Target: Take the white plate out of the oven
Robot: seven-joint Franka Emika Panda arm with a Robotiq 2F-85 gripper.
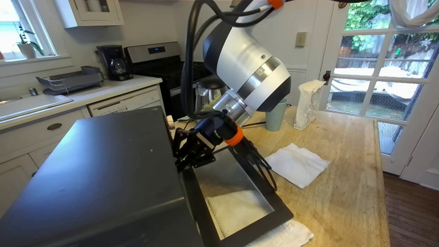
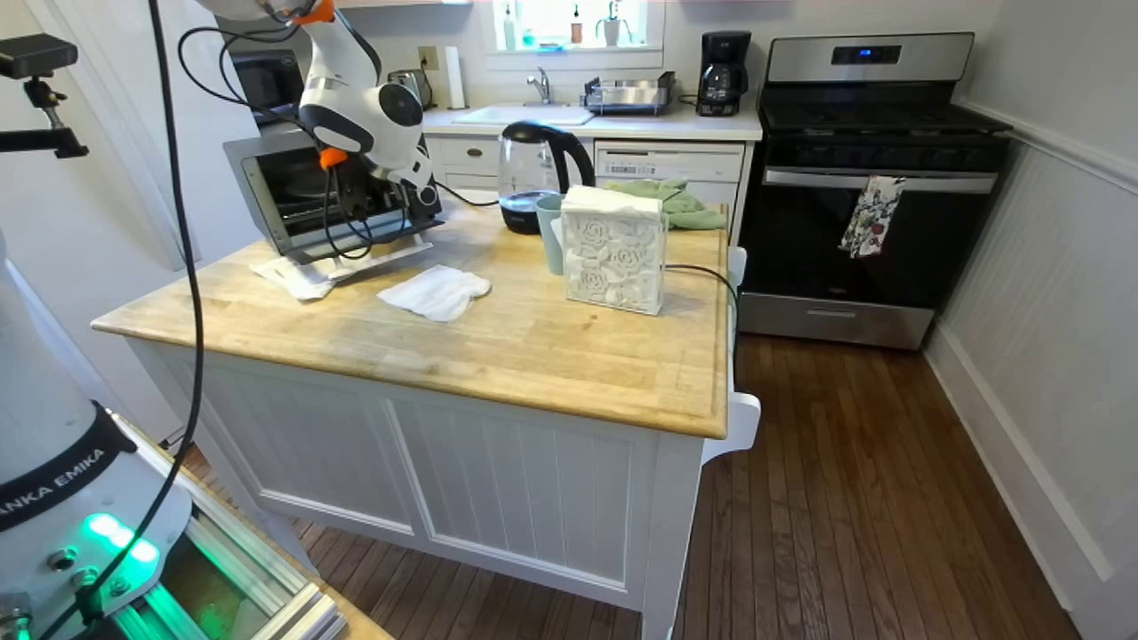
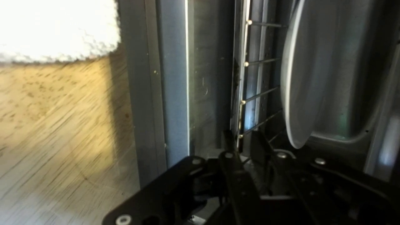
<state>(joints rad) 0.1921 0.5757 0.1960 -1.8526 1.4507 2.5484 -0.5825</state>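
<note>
So, white plate [image 3: 304, 72] sits inside the oven [image 1: 116, 164].
Gripper [image 3: 243, 140] is at the wire rack [image 3: 246, 64], can't tell if it's clenched tbh.

We list: round white plate [image 3: 301, 72] on wire rack [image 3: 246, 64], inside boxy grey metal oven [image 1: 116, 171]. Right of the oven, in an exterior view: square white napkin [image 1: 297, 165].

wrist: close, into oven [image 3: 209, 78] | both exterior views: downward, sharing tabletop [image 2: 533, 347]
</note>
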